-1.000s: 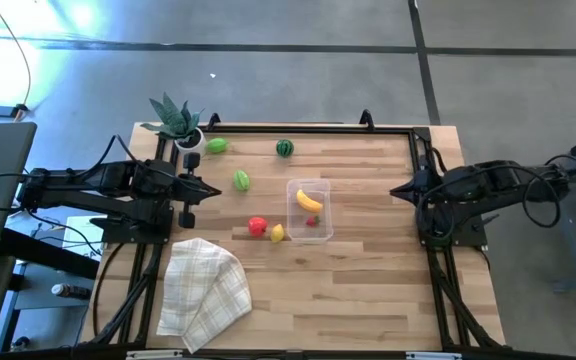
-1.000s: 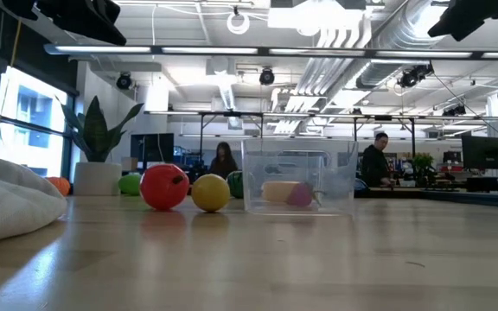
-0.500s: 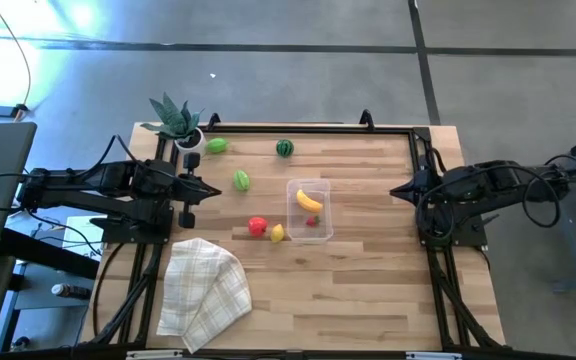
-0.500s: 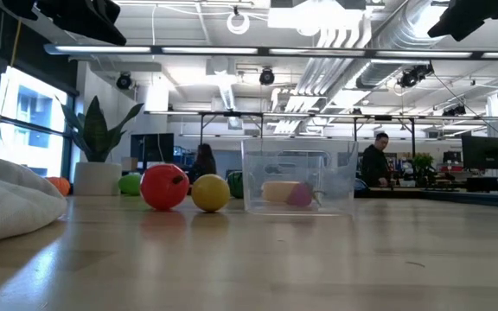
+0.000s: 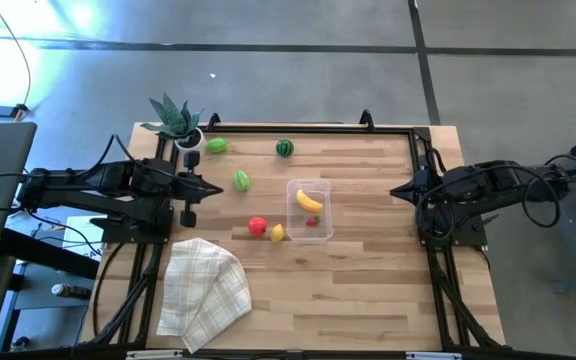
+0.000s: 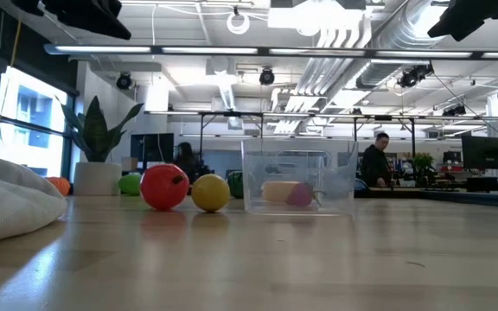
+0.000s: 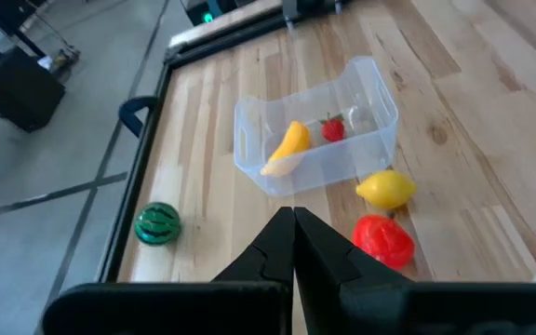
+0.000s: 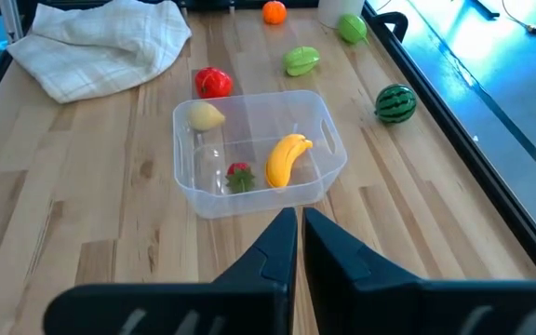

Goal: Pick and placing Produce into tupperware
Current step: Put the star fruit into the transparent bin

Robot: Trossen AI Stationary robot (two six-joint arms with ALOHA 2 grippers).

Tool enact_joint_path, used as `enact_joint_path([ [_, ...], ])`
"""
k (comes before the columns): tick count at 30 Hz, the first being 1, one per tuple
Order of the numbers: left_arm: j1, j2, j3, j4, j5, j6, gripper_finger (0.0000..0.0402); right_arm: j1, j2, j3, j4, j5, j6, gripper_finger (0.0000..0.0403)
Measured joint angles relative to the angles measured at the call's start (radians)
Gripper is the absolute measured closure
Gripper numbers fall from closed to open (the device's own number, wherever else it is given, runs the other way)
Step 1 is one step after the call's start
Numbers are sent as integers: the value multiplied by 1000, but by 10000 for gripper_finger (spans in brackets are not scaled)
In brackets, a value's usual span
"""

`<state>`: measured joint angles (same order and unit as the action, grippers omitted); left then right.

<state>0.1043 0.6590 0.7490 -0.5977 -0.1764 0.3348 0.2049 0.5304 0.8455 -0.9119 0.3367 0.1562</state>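
Note:
The clear tub (image 5: pixel 310 211) stands mid-table and holds a yellow banana (image 8: pixel 287 158) and a small red strawberry (image 8: pixel 240 177). Beside its left side lie a red piece (image 5: pixel 257 227) and a yellow lemon (image 5: pixel 277 233). Farther off rest a light green piece (image 5: pixel 241 180), a green piece (image 5: pixel 217 146), a dark green watermelon (image 5: pixel 284 148) and an orange piece (image 8: pixel 273 11). My left gripper (image 5: pixel 213 190) hovers shut above the table's left side, pointing at the tub. My right gripper (image 5: pixel 393 190) hovers shut at the right side, facing it too.
A spiky green plant in a white pot (image 5: pixel 175 120) stands at the far left corner. A checked beige cloth (image 5: pixel 203 290) lies crumpled at the near left. Bare wood stretches across the table's near and right parts. People show in the room behind.

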Motion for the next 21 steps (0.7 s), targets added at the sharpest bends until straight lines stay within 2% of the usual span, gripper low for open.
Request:
enact_joint_path([
  [10, 0, 0, 0, 33, -5, -112, 401, 0, 0, 0, 0, 0, 0, 392],
  [12, 0, 0, 0, 34, -74, -203, 401, 0, 0, 0, 0, 0, 0, 392],
  [17, 2, 32, 0, -5, -382, -644, 401, 0, 0, 0, 0, 0, 0, 392],
  [21, 20, 91, 31, -1, -494, -742, 401, 0, 0, 0, 0, 0, 0, 392],
])
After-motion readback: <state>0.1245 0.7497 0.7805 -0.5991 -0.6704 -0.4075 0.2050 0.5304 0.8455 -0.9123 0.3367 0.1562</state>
